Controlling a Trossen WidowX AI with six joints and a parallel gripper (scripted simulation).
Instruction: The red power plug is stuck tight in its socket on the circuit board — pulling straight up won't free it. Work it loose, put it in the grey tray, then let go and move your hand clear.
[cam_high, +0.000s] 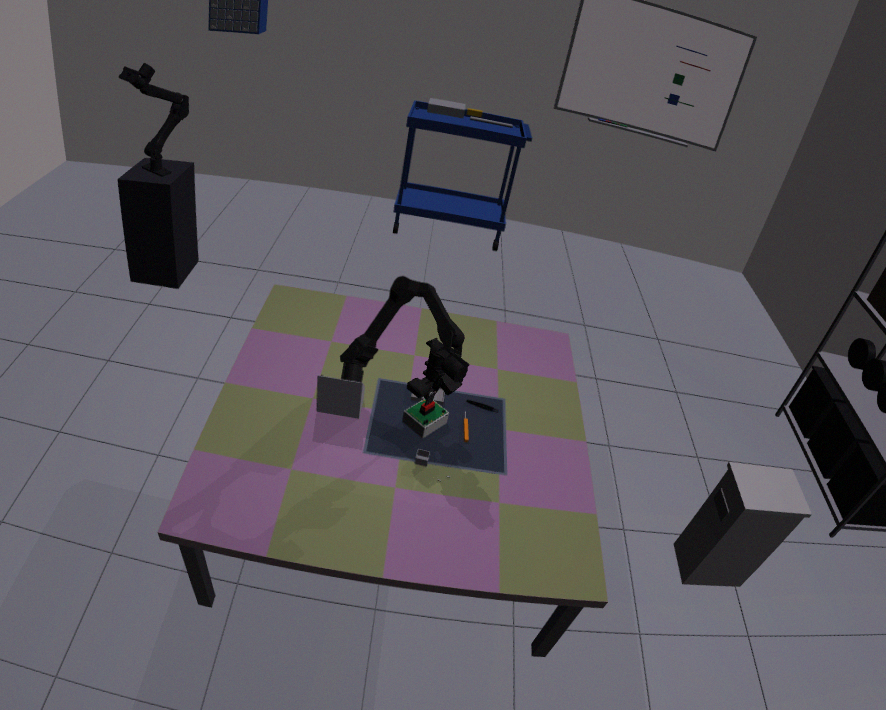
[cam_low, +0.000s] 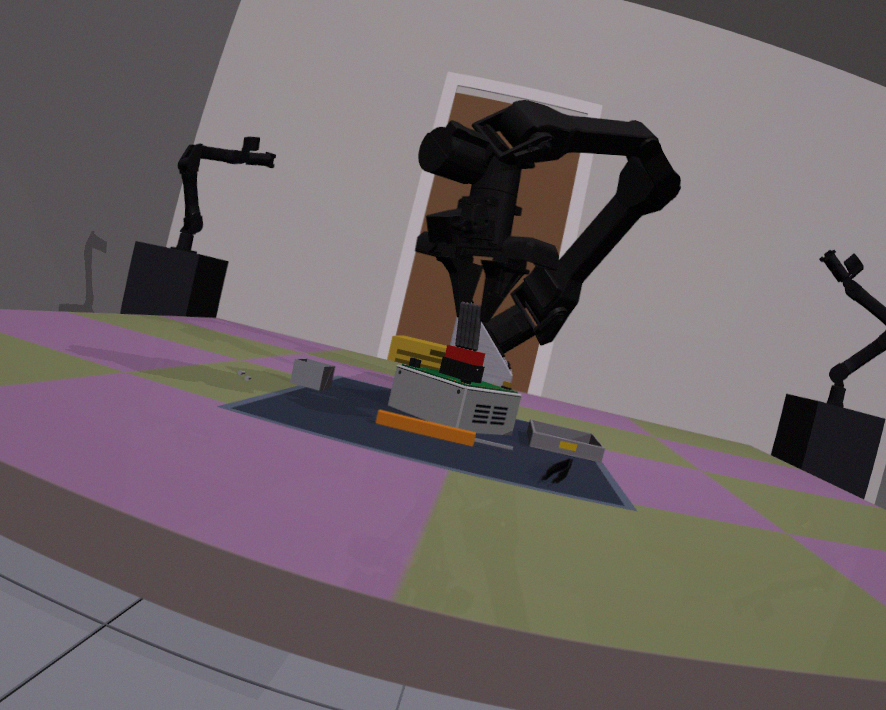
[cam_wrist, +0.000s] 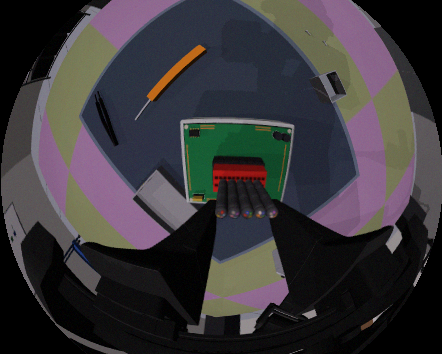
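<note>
On the circuit board (cam_high: 437, 411) (cam_low: 425, 375) (cam_wrist: 200, 150), the red power plug (cam_high: 428, 406) (cam_low: 464, 355) (cam_wrist: 240, 173) sits in its black socket (cam_high: 425, 411) (cam_low: 461, 369) (cam_wrist: 239, 160). The tool (cam_high: 429, 395) (cam_low: 471, 310) (cam_wrist: 242, 206) is clenched on it, its 5 wires rising beside the fingers. So step 1, gripping, looks done; working it loose, placing it in the grey tray (cam_low: 563, 439) (cam_wrist: 166, 197), release and withdrawal remain.

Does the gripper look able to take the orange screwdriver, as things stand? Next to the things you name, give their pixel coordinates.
Probably not: the gripper (cam_high: 428, 400) (cam_low: 470, 315) (cam_wrist: 242, 206) is shut on the red power plug (cam_high: 428, 406) (cam_low: 464, 355) (cam_wrist: 240, 172) by its cables. Otherwise, the orange screwdriver (cam_high: 466, 429) (cam_low: 425, 427) (cam_wrist: 176, 72) looks unobstructed.
</note>
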